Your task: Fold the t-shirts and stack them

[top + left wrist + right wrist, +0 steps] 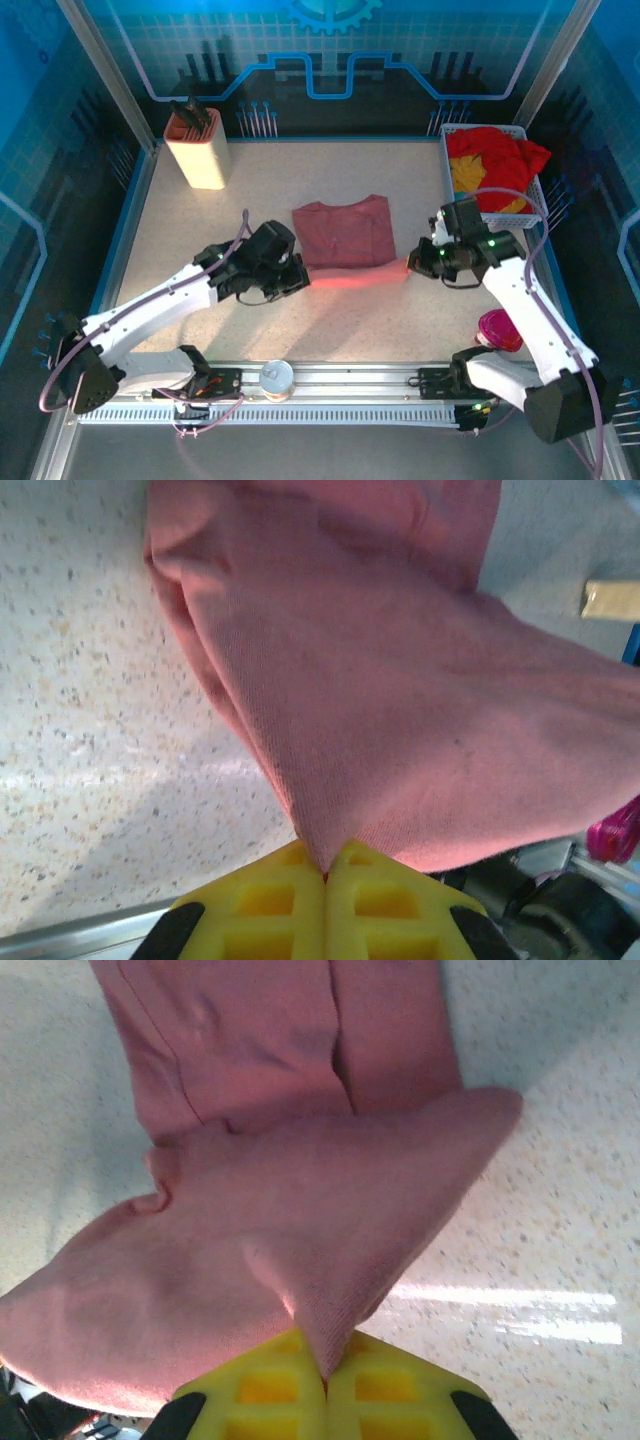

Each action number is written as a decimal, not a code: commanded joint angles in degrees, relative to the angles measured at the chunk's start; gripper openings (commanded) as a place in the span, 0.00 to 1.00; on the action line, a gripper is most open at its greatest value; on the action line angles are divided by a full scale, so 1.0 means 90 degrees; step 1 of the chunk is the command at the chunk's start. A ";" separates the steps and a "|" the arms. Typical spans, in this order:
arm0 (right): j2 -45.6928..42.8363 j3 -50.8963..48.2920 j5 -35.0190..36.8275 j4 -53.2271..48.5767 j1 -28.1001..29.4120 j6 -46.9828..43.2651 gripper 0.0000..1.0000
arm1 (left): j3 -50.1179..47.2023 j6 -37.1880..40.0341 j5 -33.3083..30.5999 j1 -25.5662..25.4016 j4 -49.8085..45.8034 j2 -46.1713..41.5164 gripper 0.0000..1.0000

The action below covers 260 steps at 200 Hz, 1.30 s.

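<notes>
Top view, clock set with 12 at the far side of the table, away from the arm bases.

- Large dusty salmon-pink cotton t-shirt [345,235]: mid-table on the speckled beige table top [200,230]. Its body lies flat and its near hem is lifted.
- Left gripper [298,277]: on the shirt's 7 o'clock corner. The left wrist view shows the yellow jaws pinched together on a point of pink cloth, which fans away from them.
- Right gripper [413,262]: on the 5 o'clock corner, jaws likewise pressed tight on a pinch of hem. It sits slightly further toward 12 than the left.
- Key relation: the held hem runs along the 9-to-3 line between the two pincers, and the whole flat body lies toward 12 from both. Neither arm is clearly nearer; each has its own corner.
- Judgement: this looks like a bottom-to-top fold in hand. The next move likely carries both corners toward 12 over the body, at the same pace so the hem stays square.
- White plastic mesh basket [482,128]: at 2 o'clock, well apart. It holds a crumpled bright red t-shirt [500,155] and a yellow t-shirt [470,177], both unfolded.
</notes>
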 commanded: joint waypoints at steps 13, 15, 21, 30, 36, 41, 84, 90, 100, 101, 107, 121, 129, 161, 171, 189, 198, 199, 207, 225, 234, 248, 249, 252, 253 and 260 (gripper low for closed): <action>0.0729 0.0792 -0.0237 0.0517 0.0014 -0.0162 0.00 | 0.0642 0.0693 0.0357 0.0485 -0.0256 0.0507 0.00; 0.0766 0.0806 -0.0254 0.0552 0.0018 -0.0162 0.00 | 0.0657 0.0709 0.0373 0.0515 -0.0249 0.0531 0.00; 0.0869 0.0847 -0.0355 0.0652 -0.0015 -0.0139 0.00 | 0.0715 0.0754 0.0418 0.0598 -0.0221 0.0608 0.00; 0.1013 0.0897 -0.0508 0.0783 -0.0046 -0.0105 0.00 | 0.0781 0.0816 0.0500 0.0712 -0.0175 0.0692 0.00; 0.1104 0.0939 -0.0575 0.0847 -0.0061 -0.0086 0.00 | 0.0814 0.0852 0.0539 0.0790 -0.0145 0.0740 0.00; 0.1170 0.0978 -0.0627 0.0871 -0.0068 -0.0064 0.00 | 0.0844 0.0882 0.0558 0.0852 -0.0120 0.0772 0.00; 0.1576 0.1058 -0.1116 0.1219 -0.0233 0.0088 0.00 | 0.1181 0.1197 0.0673 0.1325 -0.0025 0.1053 0.00; 0.1627 0.1058 -0.1186 0.1253 -0.0267 0.0102 0.00 | 0.1248 0.1240 0.0692 0.1376 -0.0006 0.1100 0.00; 0.1700 0.1092 -0.1203 0.1264 -0.0302 0.0101 0.00 | 0.1339 0.1283 0.0695 0.1463 0.0043 0.1176 0.00; 0.1711 0.1095 -0.1197 0.1269 -0.0303 0.0101 0.00 | 0.1347 0.1283 0.0698 0.1469 0.0051 0.1181 0.00; 0.1750 0.1102 -0.1207 0.1278 -0.0331 0.0101 0.00 | 0.1390 0.1294 0.0723 0.1523 0.0100 0.1237 0.00; 0.1854 0.1108 -0.1355 0.1358 -0.0427 0.0129 0.00 | 0.1560 0.1336 0.0817 0.1606 0.0203 0.1400 0.00; 0.1918 0.1127 -0.1471 0.1430 -0.0499 0.0159 0.00 | 0.1704 0.1385 0.0809 0.1620 0.0213 0.1516 0.00; 0.2303 0.1362 -0.1763 0.1549 -0.0653 0.0241 0.00 | 0.2246 0.1527 0.0871 0.1738 0.0238 0.2020 0.00; 0.2414 0.1399 -0.1941 0.1644 -0.0701 0.0339 0.00 | 0.2370 0.1556 0.0908 0.1775 0.0254 0.2156 0.00; 0.2504 0.1434 -0.2065 0.1771 -0.0713 0.0462 0.00 | 0.2576 0.1613 0.1015 0.1812 0.0236 0.2336 0.00; 0.2480 0.1439 -0.2060 0.1778 -0.0719 0.0486 0.00 | 0.2612 0.1630 0.1034 0.1824 0.0206 0.2349 0.00; 0.2472 0.1434 -0.2060 0.1775 -0.0721 0.0489 0.00 | 0.2609 0.1628 0.1033 0.1820 0.0206 0.2349 0.00; 0.2426 0.1416 -0.2046 0.1776 -0.0714 0.0502 0.00 | 0.2576 0.1636 0.1057 0.1824 0.0214 0.2332 0.00; 0.2297 0.1273 -0.2023 0.1786 -0.0716 0.0544 0.00 | 0.2364 0.1600 0.1045 0.1837 0.0253 0.2201 0.00; 0.2221 0.1128 -0.2102 0.1877 -0.0716 0.0628 0.00 | 0.2223 0.1569 0.1053 0.1847 0.0291 0.2120 0.00; 0.2072 0.0838 -0.2230 0.2072 -0.0704 0.0804 0.00 | 0.2001 0.1528 0.1090 0.1847 0.0339 0.1958 0.00; 0.2054 0.0821 -0.2233 0.2083 -0.0699 0.0814 0.00 | 0.1986 0.1523 0.1096 0.1847 0.0341 0.1948 0.00; 0.2017 0.0755 -0.2244 0.2113 -0.0686 0.0842 0.00 | 0.1931 0.1519 0.1105 0.1846 0.0342 0.1902 0.00; 0.1997 0.0741 -0.2245 0.2123 -0.0680 0.0848 0.00 | 0.1917 0.1519 0.1103 0.1846 0.0342 0.1886 0.00; 0.1889 0.0631 -0.2221 0.2142 -0.0645 0.0880 0.00 | 0.1774 0.1499 0.1099 0.1846 0.0352 0.1769 0.00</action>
